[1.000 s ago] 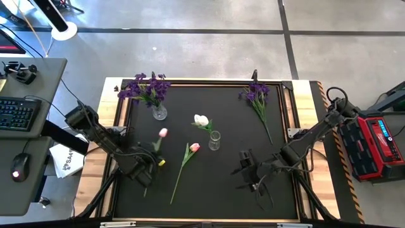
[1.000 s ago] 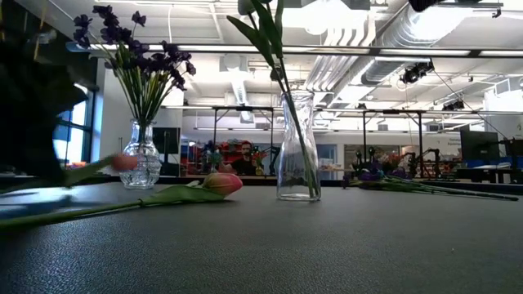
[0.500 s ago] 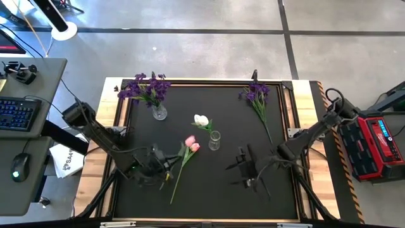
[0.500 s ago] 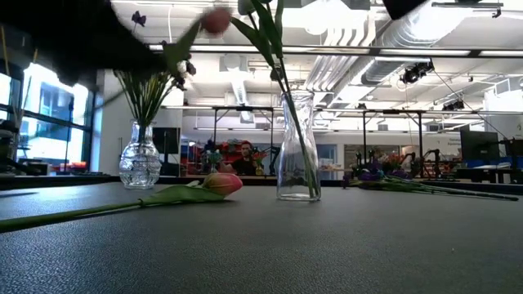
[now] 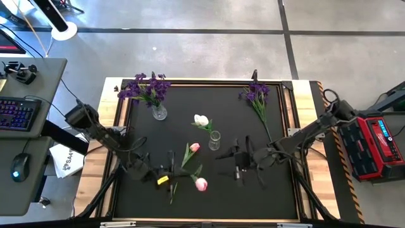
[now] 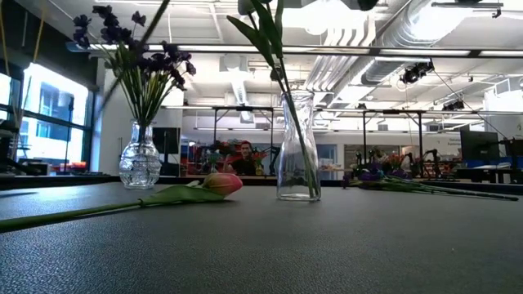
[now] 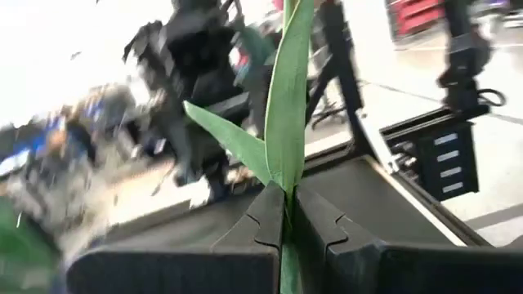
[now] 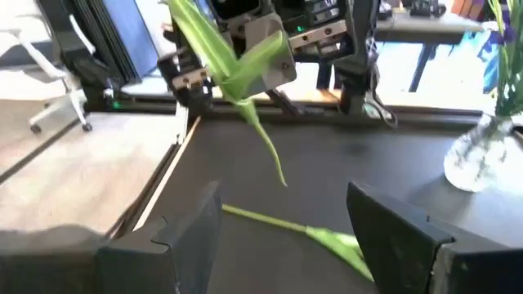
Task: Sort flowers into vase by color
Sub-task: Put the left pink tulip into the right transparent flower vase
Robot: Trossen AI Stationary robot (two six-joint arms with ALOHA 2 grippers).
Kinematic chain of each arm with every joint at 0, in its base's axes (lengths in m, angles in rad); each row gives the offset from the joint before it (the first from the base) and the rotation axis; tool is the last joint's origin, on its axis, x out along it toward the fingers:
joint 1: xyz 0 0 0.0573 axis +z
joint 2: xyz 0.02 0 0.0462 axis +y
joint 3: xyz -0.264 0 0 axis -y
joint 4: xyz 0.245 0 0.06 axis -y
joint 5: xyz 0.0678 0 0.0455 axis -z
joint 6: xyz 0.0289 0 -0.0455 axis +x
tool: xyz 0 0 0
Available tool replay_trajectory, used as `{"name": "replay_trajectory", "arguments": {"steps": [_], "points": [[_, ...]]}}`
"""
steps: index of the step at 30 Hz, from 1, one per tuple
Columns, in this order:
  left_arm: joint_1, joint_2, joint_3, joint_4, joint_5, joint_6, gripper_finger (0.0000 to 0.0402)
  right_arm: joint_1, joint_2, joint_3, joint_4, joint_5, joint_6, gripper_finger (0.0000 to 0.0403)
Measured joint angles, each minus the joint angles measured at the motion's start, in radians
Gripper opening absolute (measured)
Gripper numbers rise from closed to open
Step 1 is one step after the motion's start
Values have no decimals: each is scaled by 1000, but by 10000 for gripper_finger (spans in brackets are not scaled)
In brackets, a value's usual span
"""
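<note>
The left gripper is near the front edge of the table, jaws pressed on the stem of a pink flower held above the mat. Open mat lies around it. Farther in, the right gripper hangs with jaws wide, holding nothing, beside the narrow vase.

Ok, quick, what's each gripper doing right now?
Left gripper: shut on a pink tulip's stem, lifted off the table.
Right gripper: open, holding nothing, near the narrow vase.
</note>
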Motion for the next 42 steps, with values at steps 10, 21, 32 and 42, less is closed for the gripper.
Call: {"name": "replay_trajectory", "arguments": {"steps": [10,21,32,42], "points": [[73,4,39,89,158,244,1,1,86,0,262,-15,-172,248],[154,18,86,66,157,252,1,-32,86,0,375,-21,-202,248],[198,97,156,63,82,248,1,-50,85,0,406,-90,-219,222],[196,109,175,56,82,211,1,-51,85,0,415,-98,-247,96]]}}
